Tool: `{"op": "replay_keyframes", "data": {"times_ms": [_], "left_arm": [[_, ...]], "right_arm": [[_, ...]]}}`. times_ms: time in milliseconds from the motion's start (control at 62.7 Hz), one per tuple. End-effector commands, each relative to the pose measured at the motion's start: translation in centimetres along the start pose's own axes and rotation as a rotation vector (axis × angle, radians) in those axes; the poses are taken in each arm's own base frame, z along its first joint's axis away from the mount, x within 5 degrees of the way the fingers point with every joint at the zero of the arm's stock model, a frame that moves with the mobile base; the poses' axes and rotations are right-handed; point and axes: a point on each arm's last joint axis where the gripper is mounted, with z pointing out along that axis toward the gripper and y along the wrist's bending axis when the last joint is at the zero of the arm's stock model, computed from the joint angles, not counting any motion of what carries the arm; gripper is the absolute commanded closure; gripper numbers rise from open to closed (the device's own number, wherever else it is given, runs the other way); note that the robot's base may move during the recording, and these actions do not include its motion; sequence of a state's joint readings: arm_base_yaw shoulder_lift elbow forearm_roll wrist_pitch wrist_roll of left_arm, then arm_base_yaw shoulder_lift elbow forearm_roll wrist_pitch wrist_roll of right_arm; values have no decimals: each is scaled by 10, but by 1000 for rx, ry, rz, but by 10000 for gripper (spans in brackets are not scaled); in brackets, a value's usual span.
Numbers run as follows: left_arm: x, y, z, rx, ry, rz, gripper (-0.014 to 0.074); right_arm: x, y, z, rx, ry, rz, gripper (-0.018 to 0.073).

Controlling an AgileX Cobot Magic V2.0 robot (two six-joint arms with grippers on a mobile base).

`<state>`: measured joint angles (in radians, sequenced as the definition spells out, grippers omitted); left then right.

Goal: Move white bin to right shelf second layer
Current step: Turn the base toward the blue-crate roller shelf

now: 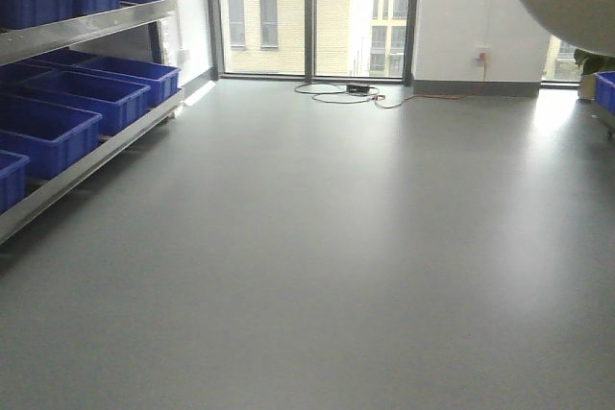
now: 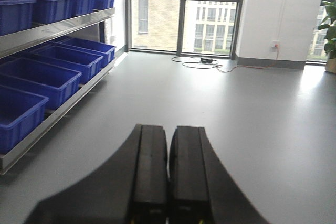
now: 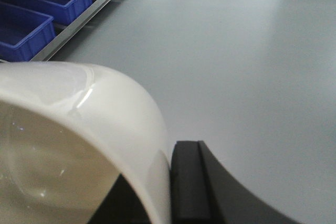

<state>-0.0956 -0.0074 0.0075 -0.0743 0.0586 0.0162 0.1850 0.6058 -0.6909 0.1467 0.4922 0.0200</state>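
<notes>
Carrying step, as we judged it: the right gripper (image 3: 169,182) was clamped on the wall of the white bin (image 3: 79,108), held aloft over the floor (image 1: 336,237), while the left gripper (image 2: 168,145) had its fingers pressed together on nothing; the right shelf second layer was not in view, so the next move called for turning rightward, away from the blue crates (image 1: 58,132) on the left rack (image 1: 86,29), to find it. We could read no brand, label or writing.
</notes>
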Motion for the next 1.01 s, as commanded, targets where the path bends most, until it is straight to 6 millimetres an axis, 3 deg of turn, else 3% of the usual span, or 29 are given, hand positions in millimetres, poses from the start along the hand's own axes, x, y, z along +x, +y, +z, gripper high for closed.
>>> {"op": "replay_keyframes", "data": {"times_ms": [0, 989], "left_arm": [[5, 1, 1, 2, -52, -19, 512], [5, 1, 1, 2, -52, -19, 512]], "right_arm": [[-18, 2, -5, -5, -128, 3, 504], [-18, 2, -5, -5, -128, 3, 504]]}}
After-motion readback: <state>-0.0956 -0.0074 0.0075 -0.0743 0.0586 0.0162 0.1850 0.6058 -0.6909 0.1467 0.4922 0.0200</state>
